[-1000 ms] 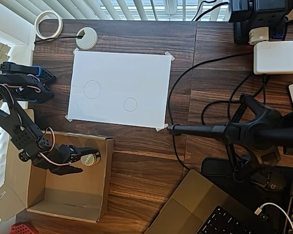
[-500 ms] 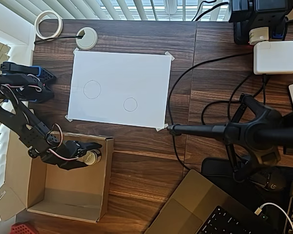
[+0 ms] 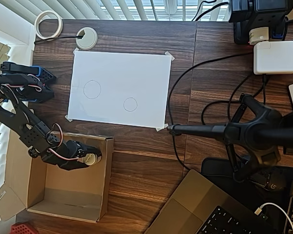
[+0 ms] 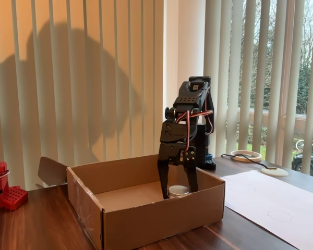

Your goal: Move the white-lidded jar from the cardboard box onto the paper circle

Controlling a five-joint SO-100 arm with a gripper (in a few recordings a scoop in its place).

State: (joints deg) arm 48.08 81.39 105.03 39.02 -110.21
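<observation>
Silver-lidded, squat white-lidded jar (image 4: 178, 190) sits in cardboard box (image 4: 115, 221).

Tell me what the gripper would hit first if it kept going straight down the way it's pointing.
The white-lidded jar: the gripper points down into the cardboard box, fingers either side of it. Below that, likely the box floor.

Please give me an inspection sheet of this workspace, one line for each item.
Surface: dark wooden table.
Job's things: white-lidded jar inside the cardboard box, near its top right corner in the overhead view; paper circle bare on the white sheet.
Clutter: tape roll, desk grommet, white charger, laptop, red block.
Grippers: gripper lowered into the box, fingers either side of the jar; contact unclear.
Cables: black cables right of the sheet.
Surroundings: vertical blinds, window behind.
</observation>
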